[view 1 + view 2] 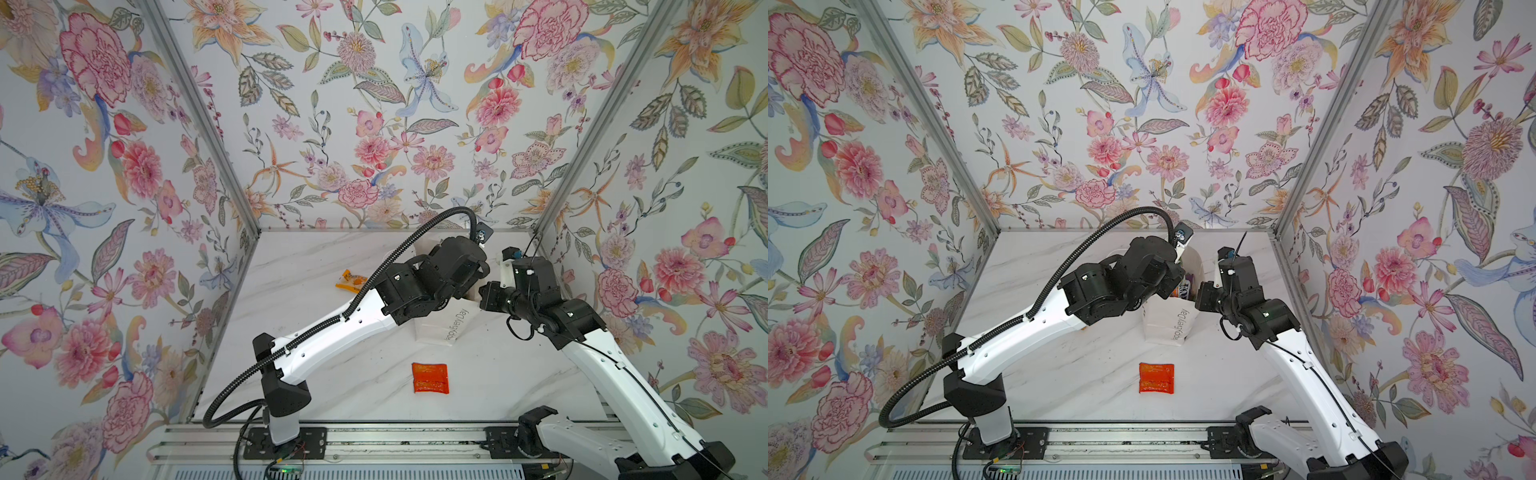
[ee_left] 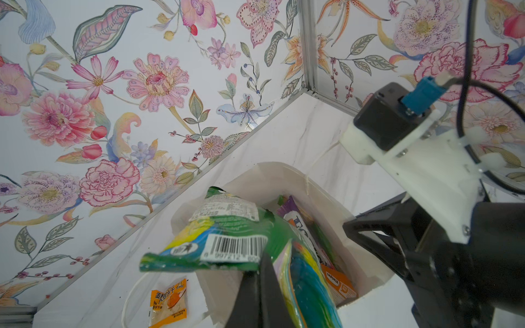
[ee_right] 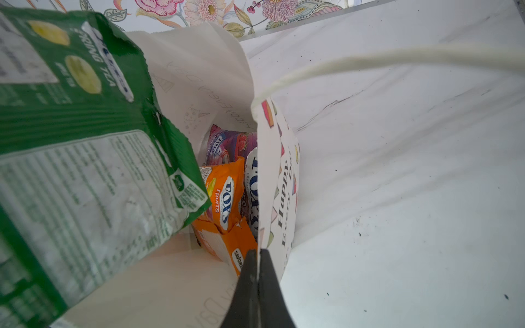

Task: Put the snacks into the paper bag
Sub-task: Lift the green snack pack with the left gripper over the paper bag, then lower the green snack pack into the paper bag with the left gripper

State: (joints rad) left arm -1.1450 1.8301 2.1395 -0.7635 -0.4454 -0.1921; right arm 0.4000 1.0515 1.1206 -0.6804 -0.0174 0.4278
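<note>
Left end effector (image 2: 262, 267) clamped on green barcode packet (image 2: 233, 227) at paper bag (image 3: 279, 184) mouth; right end effector (image 3: 258, 257) pinches bag rim.
Bag reads "Happy Every Day"; orange "FOX'S FRUITS" packet (image 3: 224, 198) inside. Orange sachet (image 1: 351, 280) and red-orange sachet (image 1: 430, 377) lie on worktop (image 1: 332, 374), apart from bag.

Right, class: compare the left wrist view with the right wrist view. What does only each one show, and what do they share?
Only the left wrist view: the orange sachet lying outside the paper bag, and the barcode on the green packet. Only the right wrist view: the grey lettering on the bag's outer face. Both: the bag, packets already inside it, and the green packet over its mouth.
</note>
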